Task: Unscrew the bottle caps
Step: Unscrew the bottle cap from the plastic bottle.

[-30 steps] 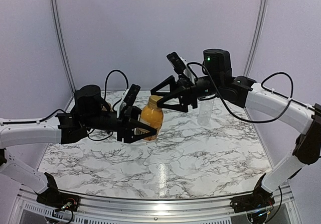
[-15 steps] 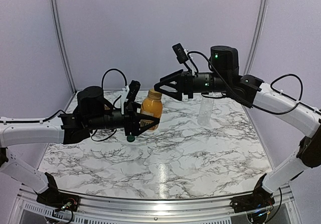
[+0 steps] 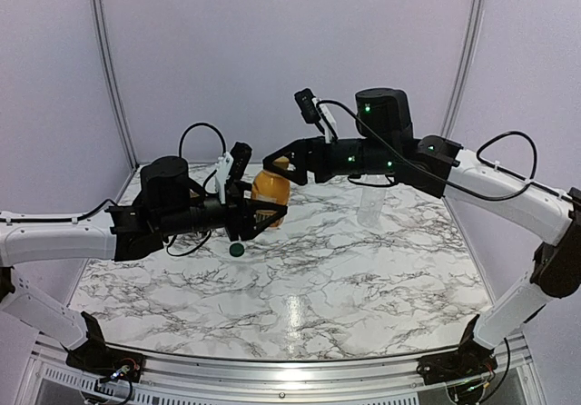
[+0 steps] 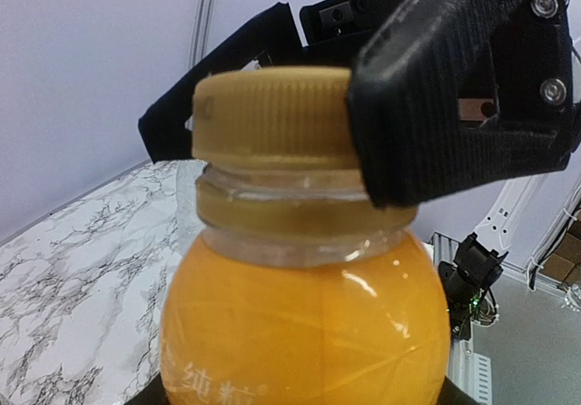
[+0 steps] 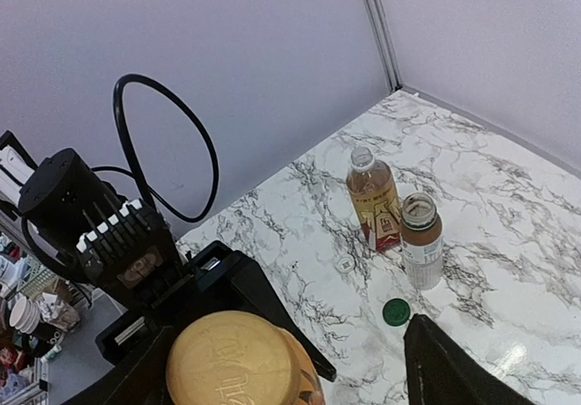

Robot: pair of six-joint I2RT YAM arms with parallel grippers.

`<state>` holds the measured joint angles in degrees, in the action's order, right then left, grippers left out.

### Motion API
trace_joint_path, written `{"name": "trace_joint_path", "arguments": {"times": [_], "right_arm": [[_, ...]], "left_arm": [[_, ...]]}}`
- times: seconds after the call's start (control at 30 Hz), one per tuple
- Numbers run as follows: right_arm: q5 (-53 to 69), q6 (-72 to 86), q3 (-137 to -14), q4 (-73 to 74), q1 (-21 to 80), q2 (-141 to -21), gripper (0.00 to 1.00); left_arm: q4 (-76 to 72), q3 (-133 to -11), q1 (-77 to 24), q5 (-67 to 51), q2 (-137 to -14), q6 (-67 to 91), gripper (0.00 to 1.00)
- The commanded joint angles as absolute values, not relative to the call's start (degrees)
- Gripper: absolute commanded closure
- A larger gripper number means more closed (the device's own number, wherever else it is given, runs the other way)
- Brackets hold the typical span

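Centre of top view: left gripper (image 3: pixel 263 219) clamped on small plastic orange-juice bottle (image 3: pixel 272 192), lifted off marble table (image 3: pixel 363 278). Right gripper (image 3: pixel 272 169) straddled ribbed round gold screw cap (image 4: pixel 272 119), fingers (image 4: pixel 436 87) spread (gap showed on one side). Dark green round cap (image 3: pixel 237 250) lay on table just below.

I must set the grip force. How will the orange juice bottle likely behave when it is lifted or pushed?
The juice bottle is filled almost to the neck, so it is probably heavy for its size. Its wall looks smooth and glossy, so it may slip or turn in the left pincer.
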<state>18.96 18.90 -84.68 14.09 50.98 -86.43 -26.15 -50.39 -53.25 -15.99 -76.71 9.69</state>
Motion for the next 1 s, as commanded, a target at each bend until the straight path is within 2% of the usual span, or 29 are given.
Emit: {"name": "trace_joint_path", "arguments": {"times": [0.0, 0.1, 0.27, 0.47, 0.57, 0.77, 0.97], "right_arm": [[18.21, 19.61, -87.89, 14.59, 51.57, -87.60, 0.26], [19.19, 19.63, -87.77, 14.06, 51.54, -87.81, 0.37], [20.43, 19.90, -86.85, 12.55, 51.54, -87.54, 0.49], [22.22, 19.25, -85.52, 10.74, 51.59, -86.81, 0.73], [23.53, 17.74, -84.86, 9.91, 51.44, -86.28, 0.81], [36.42, 10.99, -82.05, 6.24, 49.00, -85.01, 0.86], [53.13, 0.60, -80.32, 5.25, 46.99, -84.00, 0.85]], "left_arm": [[-26.03, -51.55, -53.53, -14.75, -76.72, 8.45, 0.84], [-25.82, -51.44, -53.54, -14.53, -76.59, 8.22, 0.84], [-25.49, -51.37, -53.53, -14.21, -76.67, 7.96, 0.84], [-25.40, -51.00, -53.53, -13.57, -76.43, 7.90, 0.84], [-25.37, -50.89, -53.57, -12.97, -76.07, 7.83, 0.84], [-25.40, -50.83, -53.53, -17.18, -74.81, 7.36, 0.84], [-25.53, -51.94, -53.35, -36.72, -74.28, 7.32, 0.83]]}}
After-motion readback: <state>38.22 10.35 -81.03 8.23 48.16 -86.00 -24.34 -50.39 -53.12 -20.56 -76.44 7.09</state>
